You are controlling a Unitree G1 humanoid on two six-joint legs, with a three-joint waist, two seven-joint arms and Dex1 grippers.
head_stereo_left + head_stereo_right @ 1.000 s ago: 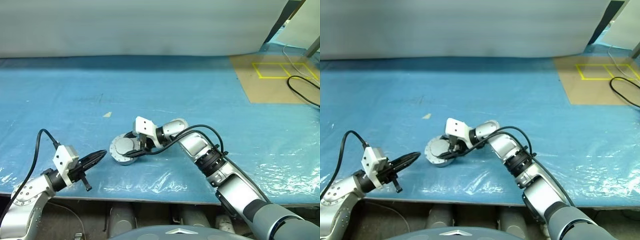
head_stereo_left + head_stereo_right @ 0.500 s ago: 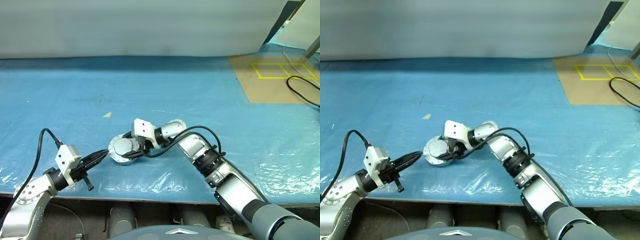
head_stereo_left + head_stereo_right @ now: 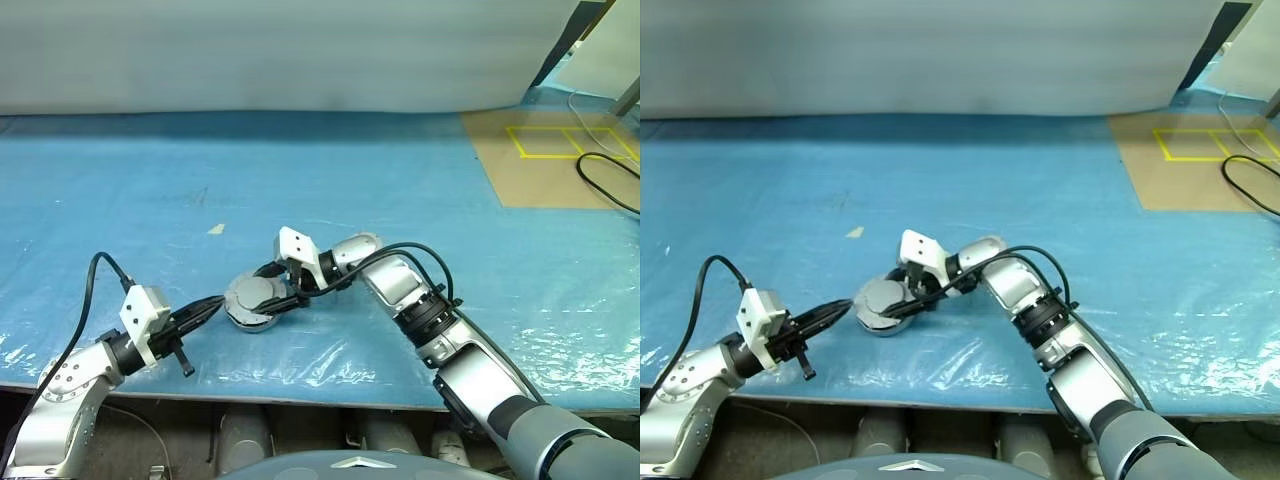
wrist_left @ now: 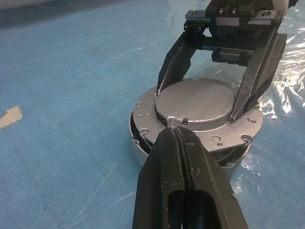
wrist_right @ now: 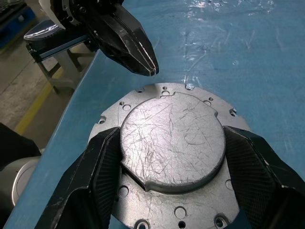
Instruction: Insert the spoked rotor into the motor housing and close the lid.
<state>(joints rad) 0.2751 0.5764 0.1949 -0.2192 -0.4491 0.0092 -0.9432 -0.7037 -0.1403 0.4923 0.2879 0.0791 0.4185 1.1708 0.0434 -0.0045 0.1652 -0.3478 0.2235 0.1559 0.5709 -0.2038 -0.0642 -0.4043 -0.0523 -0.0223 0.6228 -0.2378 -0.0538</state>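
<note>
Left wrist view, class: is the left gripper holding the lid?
No. The left gripper is shut on nothing, just beside the housing; the right gripper's fingers straddle the lid.

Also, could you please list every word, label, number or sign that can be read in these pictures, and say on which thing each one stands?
No readable text stands on anything here.
Lid: plain scratched grey face, no writing or numbers.
Motor housing: only small holes on its flange, no markings.
Brown board at the far right: yellow taped rectangles, a floor marking without any letters.
Small tan scrap on the blue sheet: blank.
</note>
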